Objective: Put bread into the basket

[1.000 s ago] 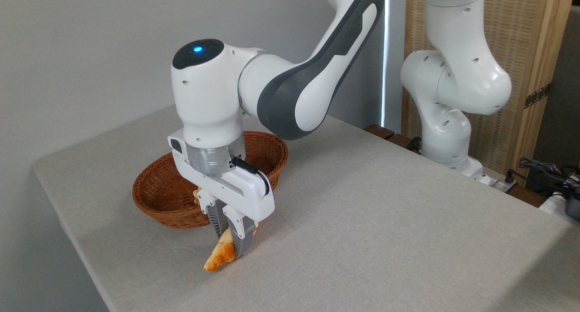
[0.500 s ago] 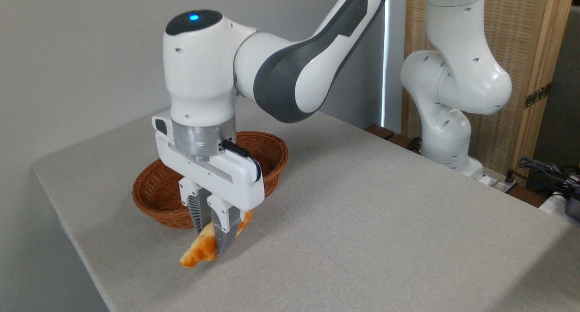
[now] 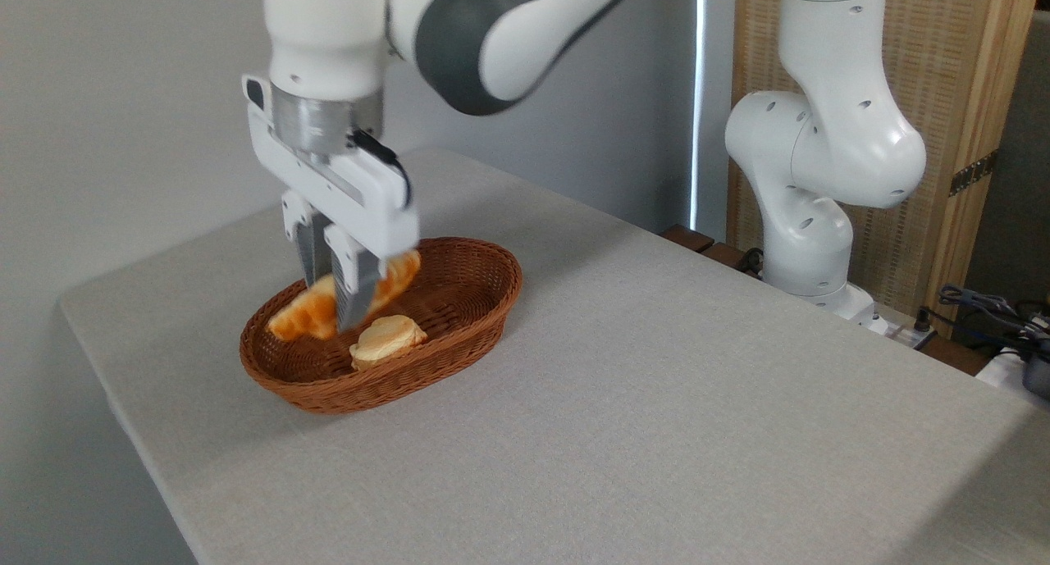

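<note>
Two breads are showing at the basket (image 3: 484, 307): a small round bun (image 3: 387, 339) is lying inside it, and the long bread (image 3: 316, 307) is hanging over its left half, pinched by the gripper (image 3: 332, 298) with its fingers (image 3: 351, 290) pressing against the loaf's sides. Most of the task is looking done; lowering and letting go are remaining. Nothing else is sitting on the tabletop (image 3: 656, 401).

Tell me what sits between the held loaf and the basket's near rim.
In the camera view, a small round bun lies in the basket, just in front of the bread that the gripper holds.
</note>
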Motion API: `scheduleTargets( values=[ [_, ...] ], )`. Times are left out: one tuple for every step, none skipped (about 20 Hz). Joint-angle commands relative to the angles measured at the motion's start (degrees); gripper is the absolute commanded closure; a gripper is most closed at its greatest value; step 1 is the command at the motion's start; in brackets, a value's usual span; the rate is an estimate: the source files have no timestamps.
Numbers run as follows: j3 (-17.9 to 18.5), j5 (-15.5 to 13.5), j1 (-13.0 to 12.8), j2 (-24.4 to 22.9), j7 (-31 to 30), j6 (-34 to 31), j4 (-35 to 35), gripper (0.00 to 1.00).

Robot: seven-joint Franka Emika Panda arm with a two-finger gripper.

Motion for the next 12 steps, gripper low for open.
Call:
scheduleTargets(
  values=[
    [-5.4, -1.0, 0.0, 0.2, -0.9, -1.8, 0.4, 0.55],
    [-6.7, -0.9, 0.0, 0.4, -1.0, -1.8, 0.4, 0.39],
    [-7.7, -0.9, 0.0, 0.6, -1.8, -1.9, 0.3, 0.0],
    [-7.8, -0.9, -0.1, 0.6, -2.3, -2.4, 0.3, 0.0],
    [-8.0, -0.9, -0.1, 0.6, -2.3, -3.9, 0.4, 0.0],
    [-8.1, -0.9, -0.1, 0.6, -2.3, -5.1, 0.3, 0.0],
    [-8.1, -0.9, -0.1, 0.9, -2.0, -6.2, 0.3, 0.0],
    [-8.0, -0.9, -0.1, 0.9, -1.9, -6.4, 0.3, 0.0],
    [-8.0, -0.9, -0.1, 1.0, -1.9, -6.4, 0.3, 0.0],
    [-8.0, -0.8, -0.1, 1.2, -2.0, -6.5, 0.3, 0.0],
    [-7.9, -0.8, -0.1, 1.2, -2.2, -6.5, 0.3, 0.0],
    [-7.9, -0.7, -0.1, 1.1, -2.3, -6.5, 0.4, 0.0]
  ],
)
